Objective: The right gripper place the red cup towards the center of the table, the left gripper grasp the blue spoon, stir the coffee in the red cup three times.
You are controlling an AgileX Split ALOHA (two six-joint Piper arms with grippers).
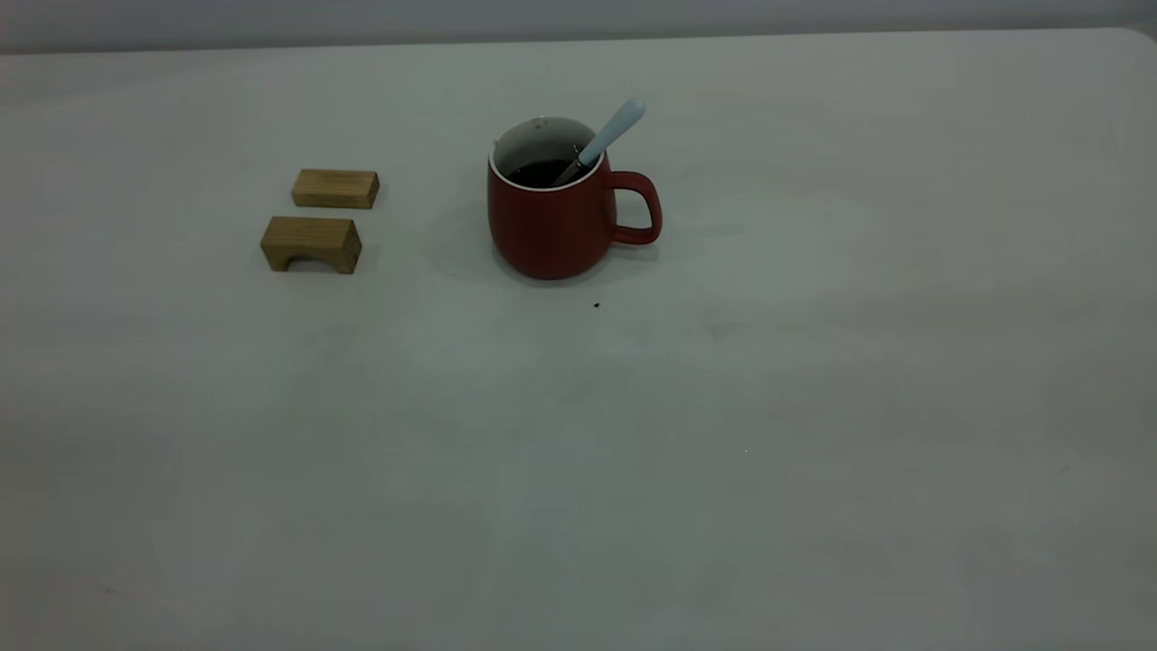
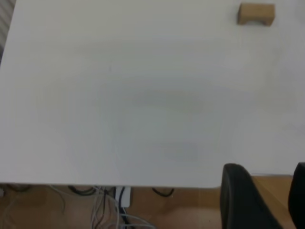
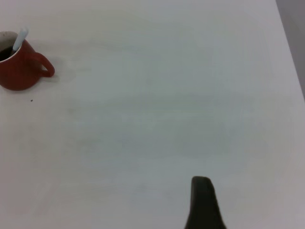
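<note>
The red cup stands upright near the middle of the table, its handle pointing to the right. Dark coffee fills its lower part. The blue spoon leans inside the cup, its pale handle sticking up over the rim on the handle side. Neither arm appears in the exterior view. My left gripper hangs partly closed at the table's edge, far from the cup. My right gripper shows only one dark tip, well away from the red cup and the blue spoon.
Two tan wooden blocks sit left of the cup, a flat one behind an arched one. The arched block lies far ahead in the left wrist view. Cables hang below the table edge there.
</note>
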